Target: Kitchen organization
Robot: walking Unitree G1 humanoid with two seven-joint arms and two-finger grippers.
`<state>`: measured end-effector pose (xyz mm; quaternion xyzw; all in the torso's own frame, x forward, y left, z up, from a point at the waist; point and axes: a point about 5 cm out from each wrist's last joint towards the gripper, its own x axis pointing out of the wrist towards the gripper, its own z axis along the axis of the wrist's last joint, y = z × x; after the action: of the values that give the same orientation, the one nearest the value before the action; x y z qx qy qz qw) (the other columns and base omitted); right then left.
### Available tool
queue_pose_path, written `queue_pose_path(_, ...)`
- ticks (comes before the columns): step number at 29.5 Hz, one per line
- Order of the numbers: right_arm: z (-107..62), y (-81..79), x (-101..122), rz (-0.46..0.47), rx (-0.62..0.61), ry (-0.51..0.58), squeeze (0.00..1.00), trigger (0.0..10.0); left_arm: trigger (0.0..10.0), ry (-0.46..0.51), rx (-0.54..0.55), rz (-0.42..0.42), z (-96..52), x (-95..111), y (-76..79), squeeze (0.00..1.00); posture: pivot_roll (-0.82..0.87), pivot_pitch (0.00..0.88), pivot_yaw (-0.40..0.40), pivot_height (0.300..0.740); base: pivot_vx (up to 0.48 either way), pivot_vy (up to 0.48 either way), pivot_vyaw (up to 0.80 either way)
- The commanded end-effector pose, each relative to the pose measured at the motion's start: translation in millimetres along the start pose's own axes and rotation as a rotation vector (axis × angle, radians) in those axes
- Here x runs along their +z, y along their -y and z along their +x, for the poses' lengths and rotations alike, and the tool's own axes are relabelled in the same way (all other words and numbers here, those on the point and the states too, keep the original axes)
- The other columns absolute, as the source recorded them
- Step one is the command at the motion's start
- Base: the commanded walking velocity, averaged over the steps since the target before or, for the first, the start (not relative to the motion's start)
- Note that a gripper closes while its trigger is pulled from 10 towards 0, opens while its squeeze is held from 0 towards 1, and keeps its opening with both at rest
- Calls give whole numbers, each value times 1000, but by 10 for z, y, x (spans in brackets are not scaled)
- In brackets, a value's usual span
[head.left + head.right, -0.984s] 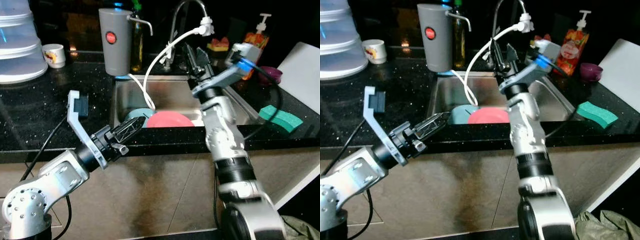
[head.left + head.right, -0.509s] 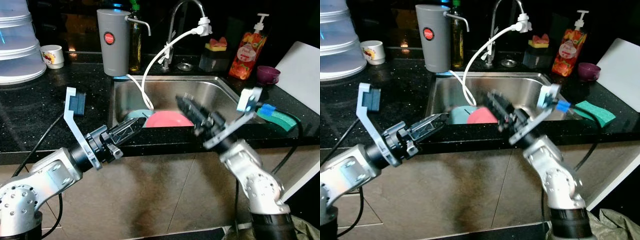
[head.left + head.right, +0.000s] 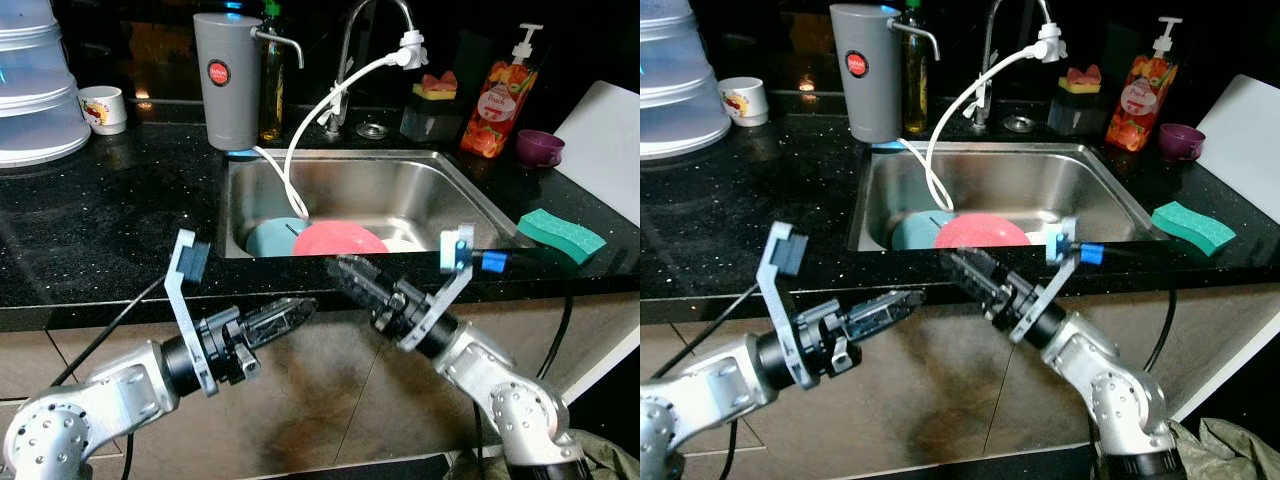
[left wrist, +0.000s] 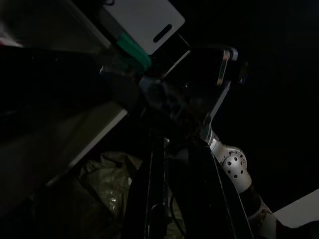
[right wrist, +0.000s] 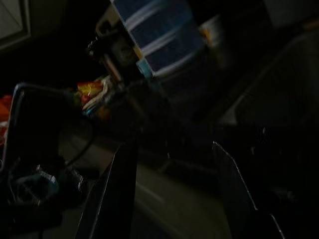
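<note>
In the steel sink (image 3: 430, 190) a pink plate (image 3: 340, 240) lies beside a teal plate (image 3: 268, 238). Both arms are held low in front of the counter's front edge, below the sink. My left gripper (image 3: 306, 303) points right toward the cabinet front, its fingers slightly apart and holding nothing. My right gripper (image 3: 342, 270) points left and up toward the counter edge under the pink plate. Its fingers (image 5: 122, 174) stand apart with nothing between them. The two grippers' tips are close to each other.
A grey water pitcher (image 3: 228, 85), a faucet with a white hose (image 3: 330, 105) and an orange soap bottle (image 3: 492, 100) stand behind the sink. A green sponge (image 3: 560, 232), a purple cup (image 3: 540, 148) and a white board (image 3: 610, 140) lie right. A white mug (image 3: 103, 108) and stacked tubs (image 3: 35, 90) sit left.
My right arm has swung down from the faucet area over the sink to below the counter's front edge. My left arm has also dropped lower in front of the cabinet.
</note>
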<state>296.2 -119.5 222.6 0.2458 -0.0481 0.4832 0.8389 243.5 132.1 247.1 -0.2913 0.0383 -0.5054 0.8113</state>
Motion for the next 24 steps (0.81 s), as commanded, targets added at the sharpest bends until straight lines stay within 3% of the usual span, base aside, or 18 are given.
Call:
queue_pose_path(1,-130,17,-172,34,8,-77,0,10000,10000,-65,35,-10,-51,-147,-43,0,120,202,-89,740,0,0,0)
queue_pose_path(9,-461,1,-684,113,-14,-252,0,10000,10000,-322,192,120,-170,-620,-196,0,118,205,-89,740,0,0,0)
queue_pose_path(11,-461,1,-684,113,-14,-252,0,10000,10000,-322,192,120,-170,-620,-196,0,118,205,-89,740,0,0,0)
queue_pose_path(12,-530,55,-784,100,-56,-291,0,10000,10000,-346,243,156,-184,-677,-268,0,117,206,-86,740,0,0,0)
queue_pose_path(15,-562,78,-826,92,-74,-309,0,10000,10000,-358,264,176,-194,-703,-301,0,117,206,-86,740,0,0,0)
queue_pose_path(19,-657,165,-928,70,-138,-346,0,10000,10000,-411,318,263,-246,-801,-394,0,116,204,-84,740,0,0,0)
queue_pose_path(24,-799,345,-1076,-29,-289,-413,0,10000,10000,-492,416,374,-343,-950,-557,0,117,203,-81,740,0,0,0)
